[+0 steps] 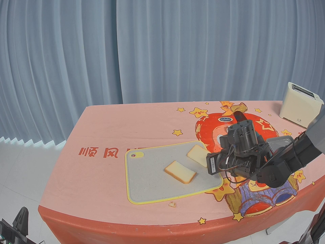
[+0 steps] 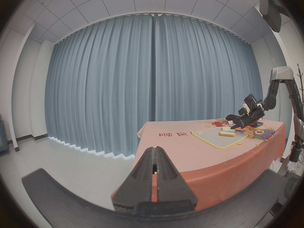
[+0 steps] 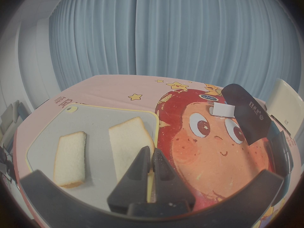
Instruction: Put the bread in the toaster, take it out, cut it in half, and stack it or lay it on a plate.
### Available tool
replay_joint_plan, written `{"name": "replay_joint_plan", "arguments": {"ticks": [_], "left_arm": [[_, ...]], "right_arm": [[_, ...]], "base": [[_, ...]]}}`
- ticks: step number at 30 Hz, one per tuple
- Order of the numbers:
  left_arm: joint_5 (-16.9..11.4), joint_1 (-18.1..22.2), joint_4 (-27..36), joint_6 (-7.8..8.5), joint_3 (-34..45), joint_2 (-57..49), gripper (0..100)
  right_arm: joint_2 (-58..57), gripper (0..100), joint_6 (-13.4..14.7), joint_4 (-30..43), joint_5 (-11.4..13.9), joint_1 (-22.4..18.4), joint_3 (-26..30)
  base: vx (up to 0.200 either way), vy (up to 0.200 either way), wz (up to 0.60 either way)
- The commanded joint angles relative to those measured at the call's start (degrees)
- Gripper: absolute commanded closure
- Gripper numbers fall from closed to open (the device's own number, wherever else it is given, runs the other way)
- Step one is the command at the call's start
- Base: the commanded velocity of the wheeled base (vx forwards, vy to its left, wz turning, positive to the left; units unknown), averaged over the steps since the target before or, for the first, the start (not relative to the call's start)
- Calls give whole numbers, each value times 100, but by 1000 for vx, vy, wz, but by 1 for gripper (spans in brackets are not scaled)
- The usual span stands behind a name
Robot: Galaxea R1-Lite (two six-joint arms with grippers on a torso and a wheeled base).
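Note:
Two pale bread halves lie on the grey, yellow-rimmed cutting board (image 1: pixel 149 180): one (image 1: pixel 180 171) near its middle, the other (image 1: pixel 199 155) at its right edge. My right gripper (image 1: pixel 210 164) hovers at that right edge, shut, its tips (image 3: pixel 151 154) over the near corner of the right half (image 3: pixel 128 143); the other half (image 3: pixel 70 157) lies to its left. The white toaster (image 1: pixel 300 104) stands at the table's far right corner. My left gripper (image 2: pixel 154 162) is shut and empty, low beside the table's left front, far from the board (image 2: pixel 218 138).
A black knife blade (image 3: pixel 247 114) with a white label rises behind my right wrist, over a grey tray (image 1: pixel 281 142). A bread crumb (image 1: pixel 172 204) lies in front of the board. The pink tablecloth (image 1: pixel 101 173) left of the board is bare.

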Motion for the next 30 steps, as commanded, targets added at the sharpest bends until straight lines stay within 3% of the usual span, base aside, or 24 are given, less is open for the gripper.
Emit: {"name": "replay_joint_plan", "arguments": {"ticks": [1,30], "left_arm": [[4,0,-1,-1,101,8,100],[4,0,-1,-1,101,8,100]], "right_arm": [[-72,100,15,-22,6,3,-3],[-899,100,68,-102,14,-32,542]], "base": [[0,0,0],[0,0,0]]}}
